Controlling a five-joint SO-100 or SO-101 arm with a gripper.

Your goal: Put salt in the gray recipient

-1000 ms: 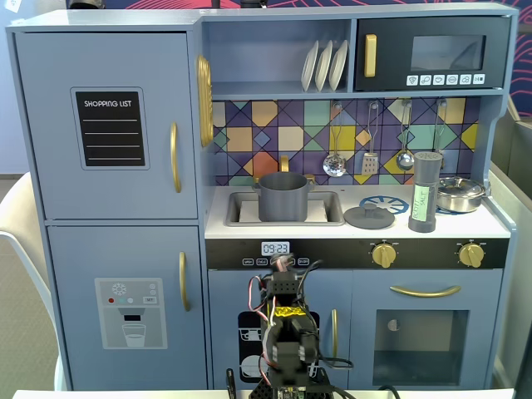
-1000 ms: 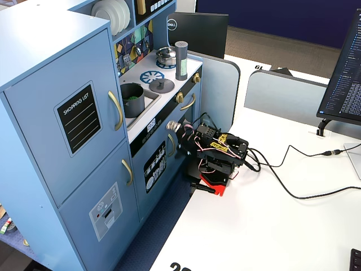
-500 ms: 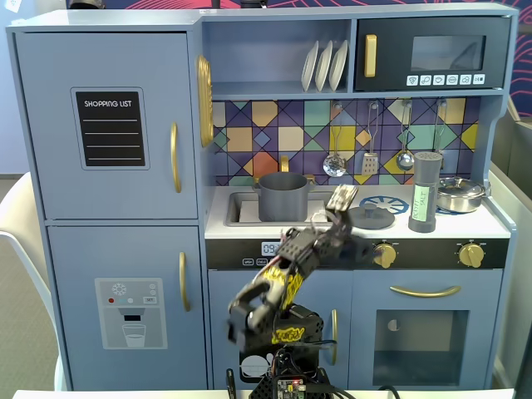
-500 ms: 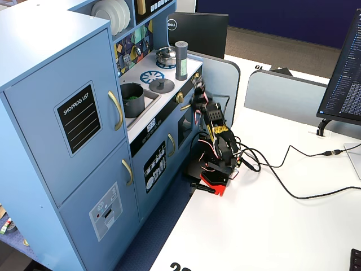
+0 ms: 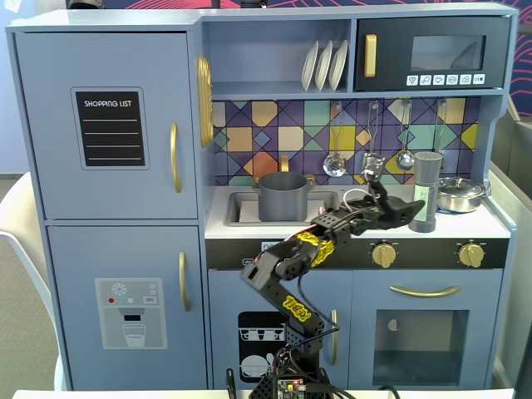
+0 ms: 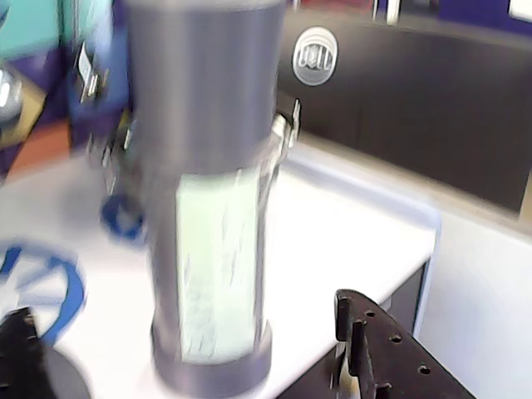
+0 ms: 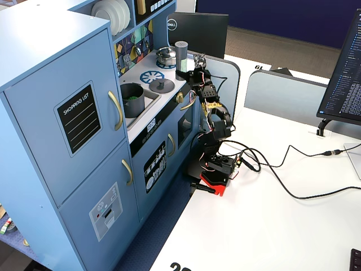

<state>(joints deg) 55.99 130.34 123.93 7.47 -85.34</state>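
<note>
The salt (image 5: 427,189) is a tall dark gray shaker with a pale green label. It stands upright on the white counter at the right, and shows in a fixed view (image 7: 181,55) too. My gripper (image 5: 417,209) is open at the shaker's lower half. In the blurred wrist view the salt (image 6: 208,208) stands between the two black fingers (image 6: 370,345) of my gripper (image 6: 183,314), with a gap on each side. The gray recipient (image 5: 283,196), a matte pot with side handles, sits in the sink to the left of the arm in one fixed view, and it shows in the other (image 7: 132,96).
A shiny steel pan (image 5: 460,194) sits right of the shaker. A flat gray lid with a knob (image 7: 161,85) lies on the counter between sink and shaker. Utensils (image 5: 405,158) hang on the tiled wall behind. The counter's front edge carries yellow knobs (image 5: 383,254).
</note>
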